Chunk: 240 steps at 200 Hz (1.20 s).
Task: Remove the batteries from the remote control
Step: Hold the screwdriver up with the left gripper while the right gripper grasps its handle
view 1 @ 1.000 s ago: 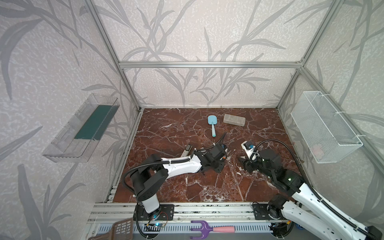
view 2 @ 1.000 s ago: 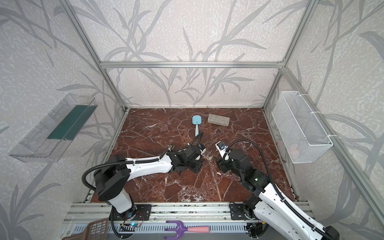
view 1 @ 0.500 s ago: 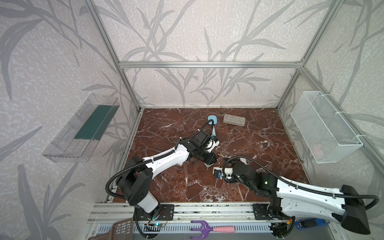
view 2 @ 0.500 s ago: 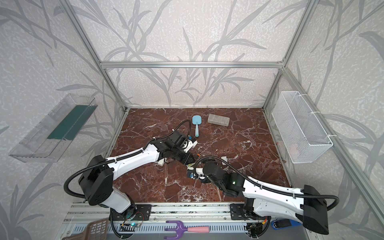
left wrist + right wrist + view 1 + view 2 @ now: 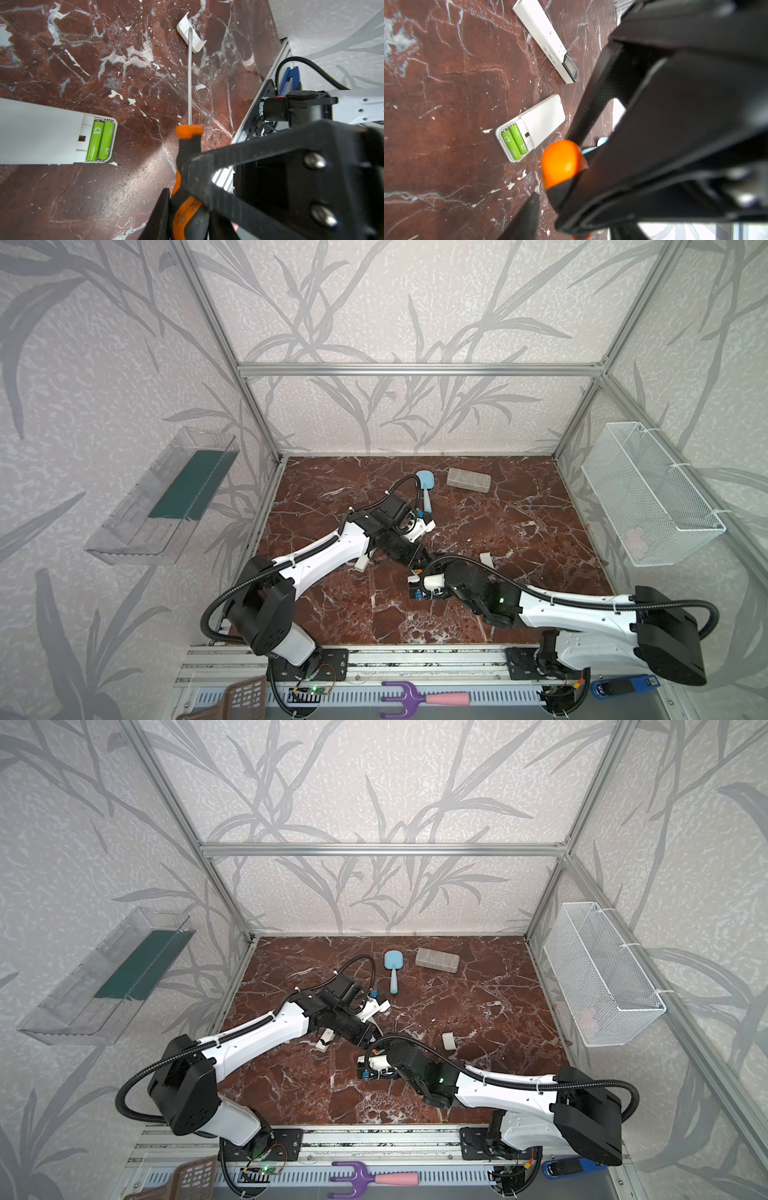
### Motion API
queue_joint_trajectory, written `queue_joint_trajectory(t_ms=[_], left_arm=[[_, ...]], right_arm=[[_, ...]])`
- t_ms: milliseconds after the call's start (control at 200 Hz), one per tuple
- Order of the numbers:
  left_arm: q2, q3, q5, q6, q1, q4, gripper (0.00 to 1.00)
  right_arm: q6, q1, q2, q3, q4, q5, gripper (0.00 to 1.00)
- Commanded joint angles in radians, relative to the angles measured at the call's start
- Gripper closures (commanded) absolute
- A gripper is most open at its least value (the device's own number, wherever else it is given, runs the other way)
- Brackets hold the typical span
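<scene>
Two green batteries (image 5: 99,141) sit side by side in the open end of the white remote (image 5: 41,131), which lies flat on the marble table (image 5: 124,62). The left claw (image 5: 176,182) grips the screwdriver (image 5: 189,133) by its handle. The right claw (image 5: 554,166) straddles the handle's orange end; whether it pinches, I cannot tell

A robot test cell in a lab: an aluminium frame (image 5: 415,369) hung with leaf-print panels (image 5: 374,302) boxes in a marble-look table (image 5: 519,506), and a left arm (image 5: 328,556) and a right arm (image 5: 582,614) are mounted on a slotted rail (image 5: 415,659) along its front.
</scene>
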Motion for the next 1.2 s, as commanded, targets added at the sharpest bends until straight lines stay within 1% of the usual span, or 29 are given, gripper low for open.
queue_joint_trajectory(t_ms=[0, 110, 195, 275, 325, 400, 440, 455, 485, 490, 510, 545, 580, 640, 665, 705, 715, 725, 730, 740, 805, 875, 910, 1020, 1145, 1195], left_arm=[[-0.025, -0.004, 0.107, 0.049, 0.017, -0.026, 0.87], [-0.017, -0.005, 0.161, 0.063, 0.026, -0.033, 0.87], [-0.015, -0.014, 0.205, 0.067, 0.034, -0.045, 0.85], [-0.025, -0.031, 0.238, 0.059, 0.039, -0.032, 0.85], [-0.034, -0.038, 0.25, 0.047, 0.043, -0.02, 0.85], [-0.038, -0.034, 0.266, 0.035, 0.049, -0.014, 0.85], [-0.041, -0.03, 0.271, 0.031, 0.05, -0.016, 0.85], [-0.042, -0.029, 0.275, 0.029, 0.049, -0.017, 0.85], [-0.044, -0.029, 0.279, 0.025, 0.049, -0.017, 0.85], [-0.044, -0.029, 0.28, 0.025, 0.049, -0.017, 0.85], [-0.044, -0.03, 0.283, 0.023, 0.049, -0.016, 0.85], [-0.047, -0.032, 0.285, 0.022, 0.05, -0.016, 0.85], [-0.047, -0.033, 0.287, 0.024, 0.051, -0.023, 0.85], [-0.047, -0.034, 0.288, 0.029, 0.054, -0.031, 0.85], [-0.046, -0.034, 0.29, 0.03, 0.054, -0.035, 0.85], [-0.045, -0.033, 0.289, 0.031, 0.056, -0.04, 0.85], [-0.045, -0.033, 0.29, 0.031, 0.056, -0.04, 0.85], [-0.044, -0.033, 0.288, 0.031, 0.057, -0.04, 0.85], [-0.044, -0.033, 0.288, 0.03, 0.057, -0.039, 0.85], [-0.044, -0.033, 0.288, 0.031, 0.056, -0.04, 0.85], [-0.044, -0.029, 0.287, 0.027, 0.06, -0.039, 0.84], [-0.052, -0.03, 0.291, 0.014, 0.063, -0.02, 0.79], [-0.058, -0.033, 0.295, 0.009, 0.065, -0.008, 0.74], [-0.093, -0.051, 0.318, -0.019, 0.077, 0.065, 0.58], [-0.135, -0.059, 0.309, -0.073, 0.11, 0.173, 0.47], [-0.157, -0.061, 0.272, -0.11, 0.133, 0.221, 0.45]], right_arm=[[0.037, 0.003, -0.009, 0.019, 0.028, -0.001, 0.64], [0.06, 0.018, -0.027, 0.009, 0.045, -0.024, 0.75], [0.082, 0.037, -0.032, 0.028, 0.019, -0.023, 0.82], [0.092, 0.045, -0.029, 0.041, -0.005, -0.025, 0.86], [0.094, 0.045, -0.026, 0.042, -0.013, -0.031, 0.85], [0.096, 0.045, -0.021, 0.04, -0.022, -0.041, 0.8], [0.098, 0.046, -0.016, 0.04, -0.019, -0.042, 0.72], [0.099, 0.048, -0.016, 0.04, -0.018, -0.042, 0.71], [0.101, 0.048, -0.011, 0.04, -0.008, -0.038, 0.63], [0.101, 0.048, -0.011, 0.04, -0.008, -0.038, 0.63], [0.101, 0.048, -0.007, 0.04, -0.001, -0.035, 0.57], [0.101, 0.049, 0.0, 0.043, 0.009, -0.025, 0.51], [0.104, 0.051, 0.007, 0.049, 0.013, -0.019, 0.49], [0.11, 0.052, 0.019, 0.061, 0.006, -0.022, 0.49], [0.112, 0.051, 0.023, 0.066, 0.001, -0.027, 0.51], [0.114, 0.052, 0.027, 0.073, -0.006, -0.032, 0.59], [0.115, 0.051, 0.027, 0.074, -0.008, -0.034, 0.64], [0.117, 0.051, 0.029, 0.076, -0.008, -0.035, 0.66], [0.118, 0.051, 0.029, 0.076, -0.008, -0.035, 0.69], [0.118, 0.051, 0.029, 0.077, -0.009, -0.036, 0.72], [0.128, 0.051, 0.023, 0.077, -0.003, -0.041, 0.86], [0.148, 0.051, 0.016, 0.074, 0.01, -0.043, 0.95], [0.165, 0.051, 0.011, 0.07, 0.019, -0.043, 0.99], [0.235, 0.049, -0.007, 0.053, 0.058, -0.047, 1.0], [0.371, 0.029, -0.03, 0.031, 0.11, -0.059, 1.0], [0.434, 0.009, -0.04, 0.025, 0.123, -0.074, 1.0]])
